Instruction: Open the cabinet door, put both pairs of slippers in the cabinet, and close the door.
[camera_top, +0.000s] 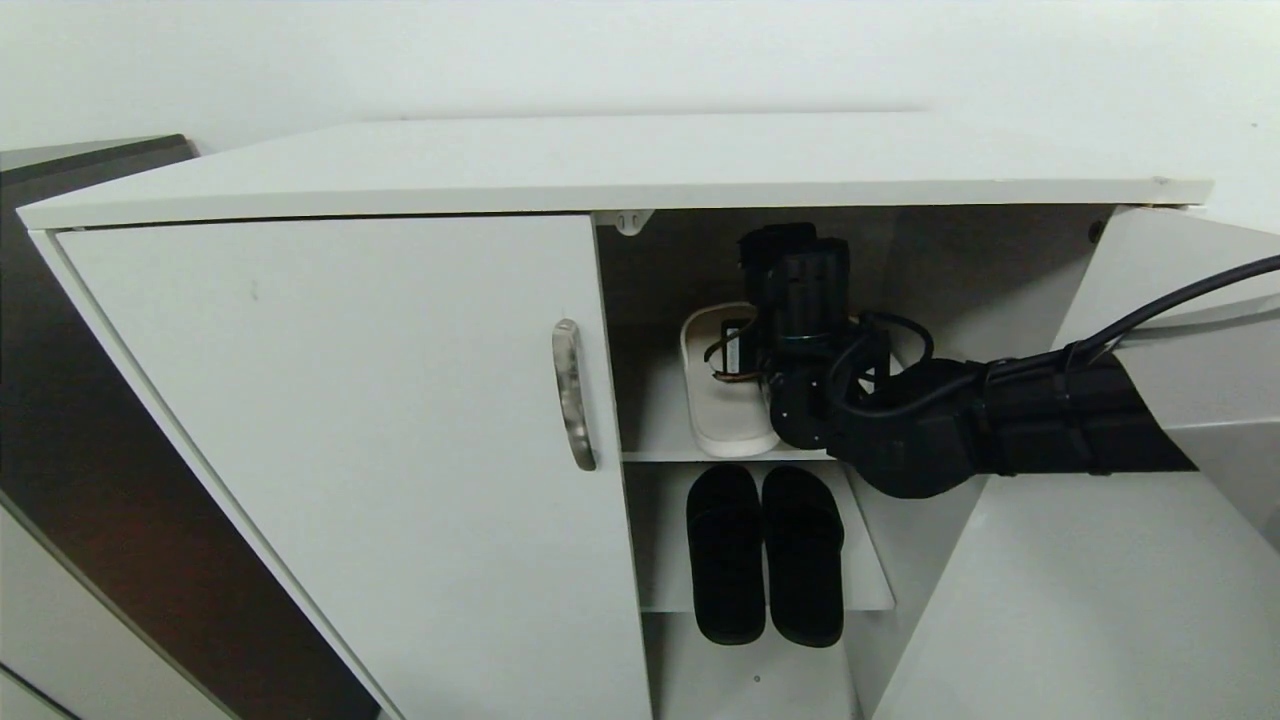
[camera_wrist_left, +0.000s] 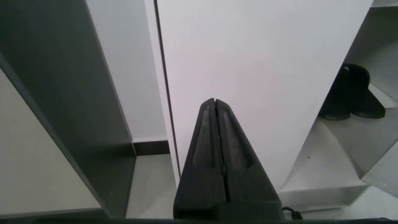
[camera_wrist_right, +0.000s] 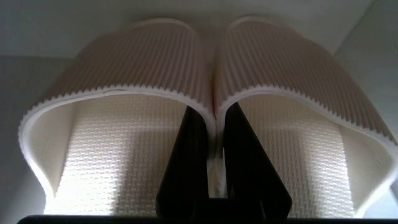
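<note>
A white cabinet (camera_top: 600, 160) stands with its left door (camera_top: 350, 420) closed and its right door (camera_top: 1050, 600) swung open. My right arm (camera_top: 900, 420) reaches into the upper shelf (camera_top: 650, 430). There my right gripper (camera_wrist_right: 216, 121) is shut on the white slippers (camera_wrist_right: 155, 68), pinching the two inner strap edges together. One of these slippers shows beside the wrist. The black slippers (camera_top: 765, 560) lie side by side on the lower shelf (camera_top: 870, 590). My left gripper (camera_wrist_left: 214, 106) is shut and holds nothing, low in front of the closed door (camera_wrist_left: 249, 74).
A metal handle (camera_top: 572, 395) is on the closed door's right edge. A dark panel (camera_top: 100, 400) stands left of the cabinet. The black slippers (camera_wrist_left: 351, 93) also show in the left wrist view, past the door's edge. The cabinet's bottom compartment (camera_top: 750, 680) lies under the lower shelf.
</note>
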